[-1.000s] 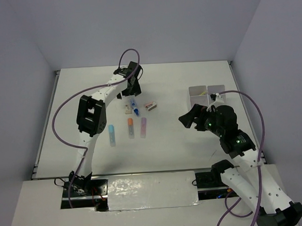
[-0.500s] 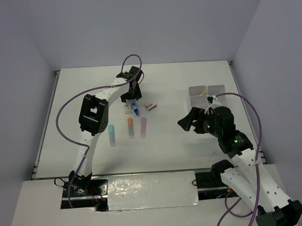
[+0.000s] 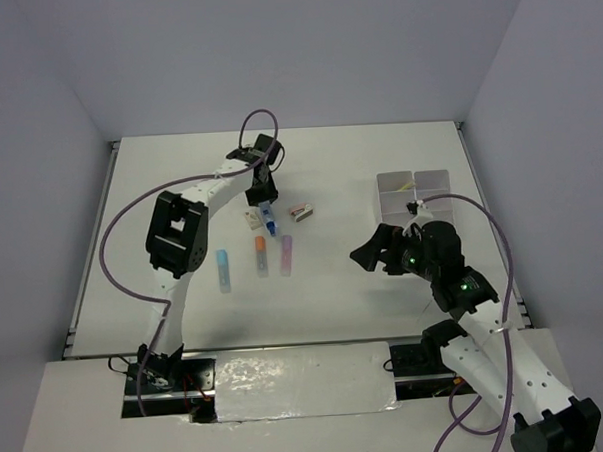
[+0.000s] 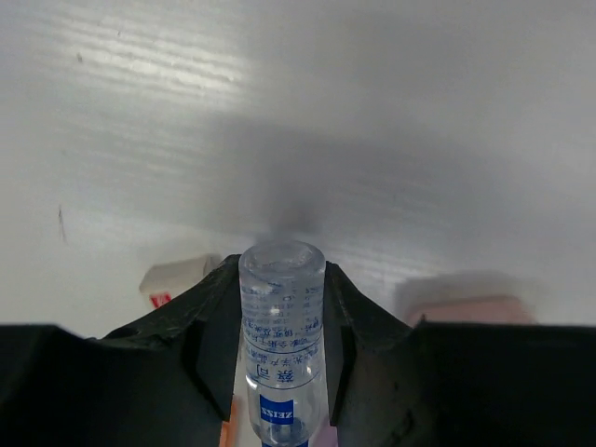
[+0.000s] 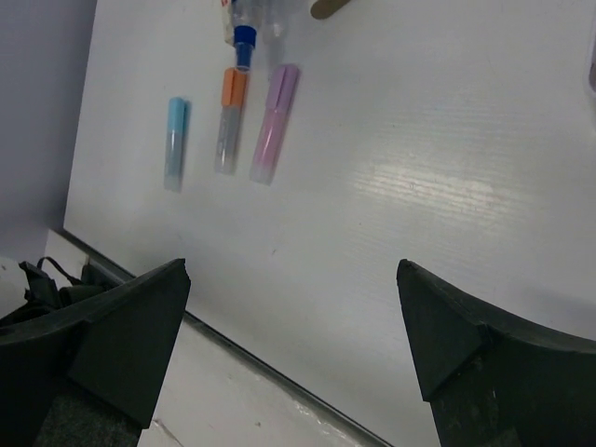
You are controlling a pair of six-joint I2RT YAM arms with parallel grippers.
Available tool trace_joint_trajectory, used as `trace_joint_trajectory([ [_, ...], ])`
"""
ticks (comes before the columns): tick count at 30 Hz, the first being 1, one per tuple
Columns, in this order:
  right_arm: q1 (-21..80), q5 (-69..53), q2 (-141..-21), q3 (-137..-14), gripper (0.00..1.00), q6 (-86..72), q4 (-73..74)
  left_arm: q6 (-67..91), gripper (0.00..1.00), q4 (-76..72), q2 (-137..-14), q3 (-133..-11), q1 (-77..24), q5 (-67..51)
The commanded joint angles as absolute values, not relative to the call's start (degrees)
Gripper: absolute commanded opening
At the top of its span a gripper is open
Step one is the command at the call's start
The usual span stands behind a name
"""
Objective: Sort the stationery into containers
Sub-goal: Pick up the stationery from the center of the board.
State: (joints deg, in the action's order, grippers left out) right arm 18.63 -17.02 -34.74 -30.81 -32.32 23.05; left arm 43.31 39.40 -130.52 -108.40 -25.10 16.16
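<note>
A blue-white tube [image 4: 281,335] lies on the table between the fingers of my left gripper [image 4: 279,268], which press it on both sides. From above, the left gripper [image 3: 264,206] is at the table's far middle over the tube [image 3: 269,223]. In a row nearer the arm bases lie a blue marker [image 3: 222,269], an orange marker [image 3: 261,255] and a purple marker [image 3: 286,255]. Small erasers [image 3: 301,213] flank the tube. The containers [image 3: 412,189] stand at the far right. My right gripper [image 3: 374,245] hovers open and holds nothing, seen again in the right wrist view [image 5: 293,307].
The right wrist view shows the blue marker [image 5: 174,142], orange marker [image 5: 229,119] and purple marker [image 5: 274,123] beyond its fingers, with the table's near edge [image 5: 242,349] below. An eraser [image 4: 172,277] lies left of the left fingers. Purple cables loop over both arms.
My left gripper has come down over the blue-white tube and its jaws have closed in onto it. The right gripper has drifted slightly left and toward the arm bases, still open.
</note>
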Motion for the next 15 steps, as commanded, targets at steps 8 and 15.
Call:
trace_joint_trajectory([
  [8, 20.7, -22.8, -25.8, -19.6, 0.93, -39.9, -2.3, 61.6, 0.00, 24.4, -98.2, -89.0, -38.5, 18.2],
  [15, 22.5, -25.1, -24.2, -17.5, 0.78, -40.9, -11.9, 74.9, 0.00, 9.2, -80.6, -72.0, -52.7, 28.6],
])
